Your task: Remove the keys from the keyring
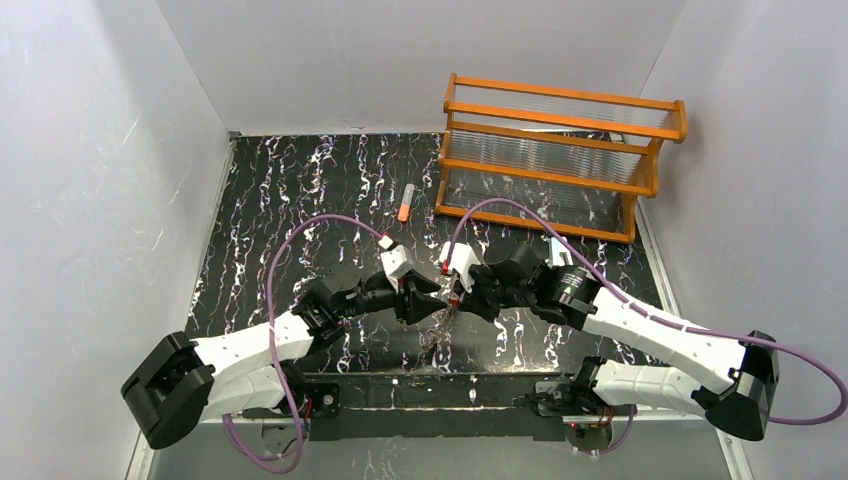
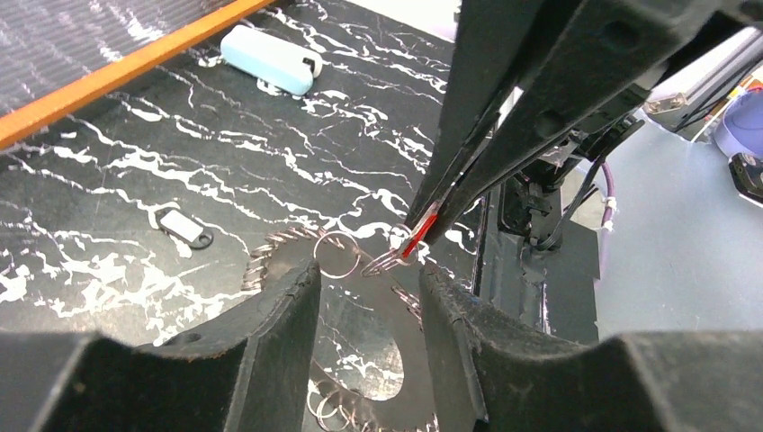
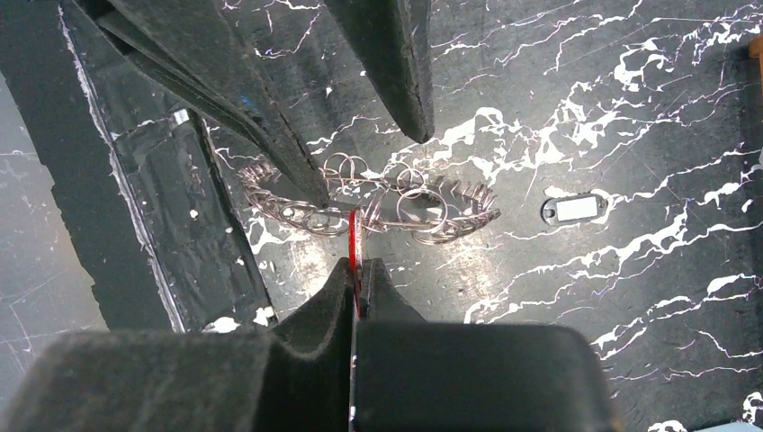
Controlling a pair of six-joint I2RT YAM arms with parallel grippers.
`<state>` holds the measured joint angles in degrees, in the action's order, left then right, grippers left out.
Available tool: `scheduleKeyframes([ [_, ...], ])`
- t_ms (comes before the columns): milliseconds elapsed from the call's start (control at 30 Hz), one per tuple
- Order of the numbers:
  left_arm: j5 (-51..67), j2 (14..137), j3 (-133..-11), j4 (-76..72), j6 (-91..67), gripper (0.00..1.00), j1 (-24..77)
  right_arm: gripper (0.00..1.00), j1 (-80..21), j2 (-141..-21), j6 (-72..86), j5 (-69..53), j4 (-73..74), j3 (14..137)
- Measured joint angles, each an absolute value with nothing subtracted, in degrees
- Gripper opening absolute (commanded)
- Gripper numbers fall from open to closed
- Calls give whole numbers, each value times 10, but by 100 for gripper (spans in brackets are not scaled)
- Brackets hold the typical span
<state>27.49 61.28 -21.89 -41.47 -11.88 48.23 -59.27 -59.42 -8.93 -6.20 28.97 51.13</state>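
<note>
The keyring (image 2: 373, 292), a flat grey toothed plate with a round hole, sits between and just beyond the fingers of my left gripper (image 2: 369, 270). That gripper is open, and one fingertip (image 3: 310, 184) touches the ring's rim. My right gripper (image 3: 358, 263) is shut on the red key (image 3: 353, 236). In the left wrist view the red key (image 2: 419, 236) hangs from a small wire loop on the ring's edge. A dark-and-white key (image 3: 576, 209) lies loose on the table, apart from the ring. No green key shows.
An orange wooden rack (image 1: 560, 150) stands at the back right. An orange-and-grey tube (image 1: 405, 203) lies to the left of it. A pale white-blue clip (image 2: 270, 59) rests near the rack's base. The table's near edge and black frame (image 2: 540, 234) are some way from both grippers.
</note>
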Motion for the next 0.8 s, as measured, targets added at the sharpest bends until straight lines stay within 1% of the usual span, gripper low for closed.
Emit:
scheduleKeyframes([
  [233,303,625,-209,-477,-89,44,482,1,-592,-598,-96,-69,304,512],
  [533,401,690,-234,-507,-29,43,482,1,-591,-624,-124,-92,338,541],
  [633,420,697,-236,-510,-21,38,482,1,-590,-624,-131,-95,343,543],
  [800,441,709,-244,-510,-4,28,483,1,-589,-630,-140,-105,351,547],
])
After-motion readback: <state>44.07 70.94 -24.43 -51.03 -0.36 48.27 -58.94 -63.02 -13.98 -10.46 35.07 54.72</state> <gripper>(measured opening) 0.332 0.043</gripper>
